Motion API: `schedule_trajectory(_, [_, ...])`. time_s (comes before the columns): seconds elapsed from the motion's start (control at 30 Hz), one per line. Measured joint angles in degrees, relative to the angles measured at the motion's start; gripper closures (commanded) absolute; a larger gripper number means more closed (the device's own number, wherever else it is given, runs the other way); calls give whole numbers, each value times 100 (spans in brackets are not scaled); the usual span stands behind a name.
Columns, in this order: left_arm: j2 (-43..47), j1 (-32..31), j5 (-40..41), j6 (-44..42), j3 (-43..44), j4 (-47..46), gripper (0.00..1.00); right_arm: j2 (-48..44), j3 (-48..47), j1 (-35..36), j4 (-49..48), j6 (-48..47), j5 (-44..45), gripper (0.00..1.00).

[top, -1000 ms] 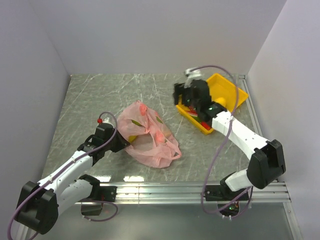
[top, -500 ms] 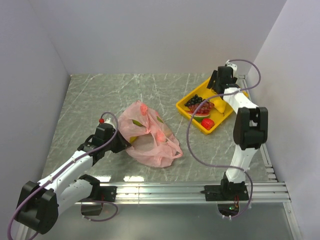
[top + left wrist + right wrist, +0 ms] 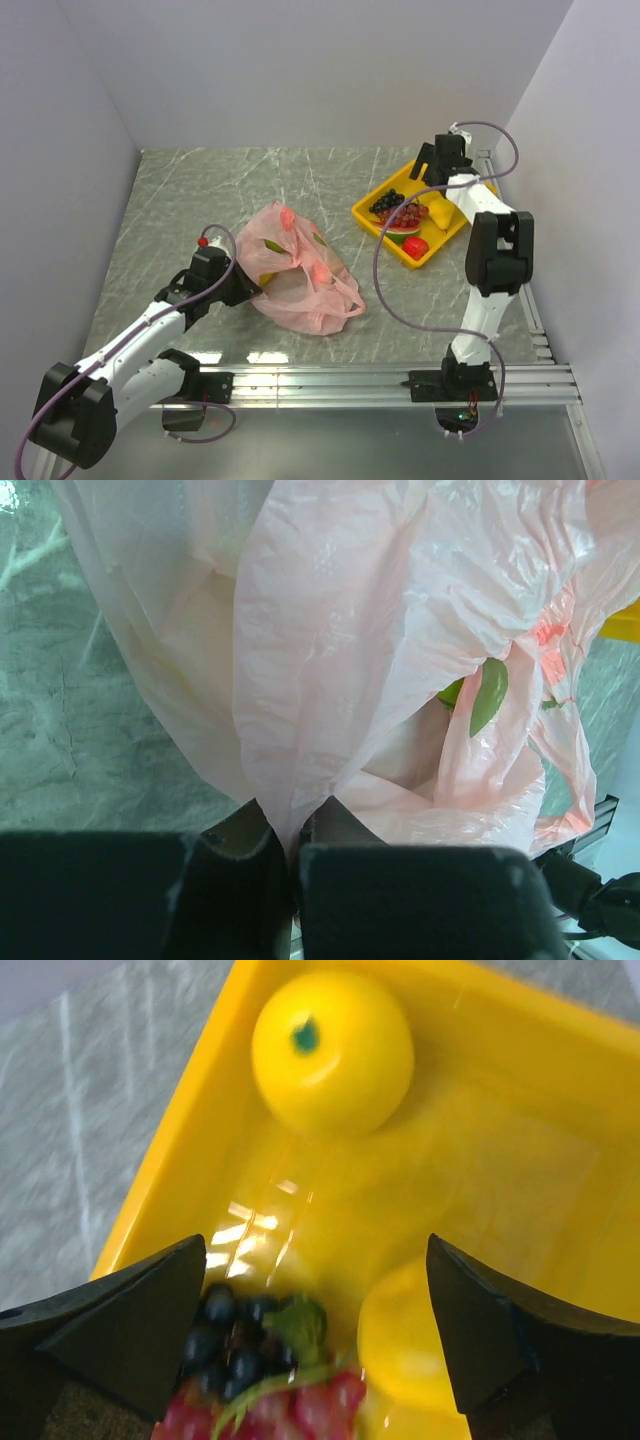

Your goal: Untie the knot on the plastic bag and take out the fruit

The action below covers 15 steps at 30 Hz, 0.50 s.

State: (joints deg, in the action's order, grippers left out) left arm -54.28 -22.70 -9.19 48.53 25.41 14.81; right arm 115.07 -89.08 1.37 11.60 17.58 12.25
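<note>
Crumpled plastic bag (image 3: pixel 302 272) mid-table; left fingers (image 3: pixel 244 291) apparently pinching edge.

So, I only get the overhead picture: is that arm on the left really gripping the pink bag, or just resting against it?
Observer: Gripping. Its wrist camera shows the left pincer shut on a pinched fold of the plastic bag.
Operator: And the pincer over by the yellow tray, has it got hold of anything?
Observer: No. Its own camera shows the right pincer wide open and empty above the yellow tray, with a round yellow fruit lying in the tray just ahead of it.
</note>
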Motion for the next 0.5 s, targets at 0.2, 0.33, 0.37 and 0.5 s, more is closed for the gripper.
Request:
schedule_trajectory(0.2, [234,0,129,46,0,52,92,-1547,1294,570,-225,-72,-568,15])
schedule_trajectory(0.33, [352,0,195,72,-15,44,93,-2538,1725,1773,-398,-258,-1008,27])
schedule_trajectory(0.37, [350,0,186,74,-44,42,93,-2708,1794,2107,-455,-310,-1128,31])
schedule_trajectory(0.5, [345,0,122,101,-293,52,93,-3104,1996,3329,-501,-509,-1613,45])
